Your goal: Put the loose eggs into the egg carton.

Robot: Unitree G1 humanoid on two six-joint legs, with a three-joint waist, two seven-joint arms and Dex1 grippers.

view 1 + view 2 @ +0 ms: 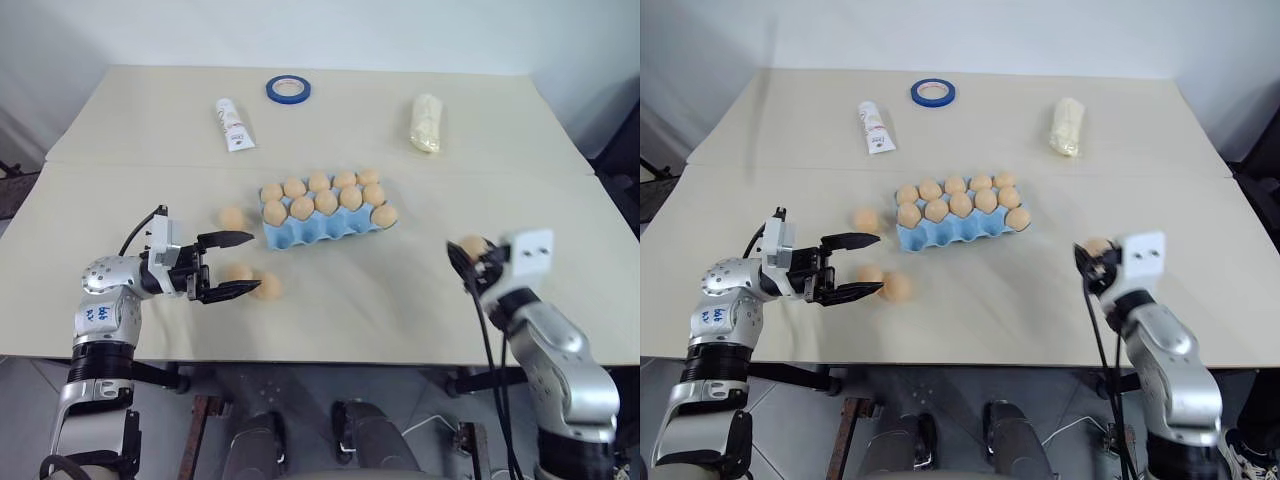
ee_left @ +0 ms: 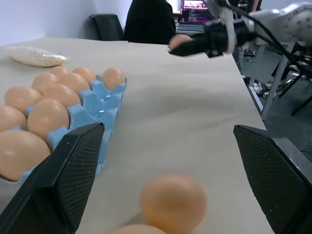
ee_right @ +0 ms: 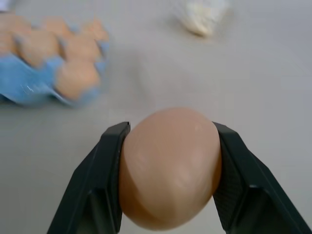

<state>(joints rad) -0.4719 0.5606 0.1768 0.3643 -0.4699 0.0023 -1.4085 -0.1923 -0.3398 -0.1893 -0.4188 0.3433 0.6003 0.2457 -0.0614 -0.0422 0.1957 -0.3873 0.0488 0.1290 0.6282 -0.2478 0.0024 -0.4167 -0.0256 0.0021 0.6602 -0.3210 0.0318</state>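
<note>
The light blue egg carton (image 1: 310,232) lies mid-table with several tan eggs in its cups. My right gripper (image 1: 468,256) hovers to the carton's right, shut on one loose egg (image 3: 168,165), which also shows as the held egg (image 1: 472,245). My left gripper (image 1: 252,262) points toward the right, level and open, left of the carton. Two loose eggs lie on the table by its fingertips, one egg (image 1: 238,272) between them and another egg (image 1: 267,286) just past the nearer tip. A third egg (image 1: 232,217) rests close to the carton's left end.
At the table's far side lie a blue tape ring (image 1: 288,89), a white tube (image 1: 234,124) and a pale yellow lumpy bundle (image 1: 427,122). A seam crosses the table behind the carton. Bare tabletop stretches between the carton and my right gripper.
</note>
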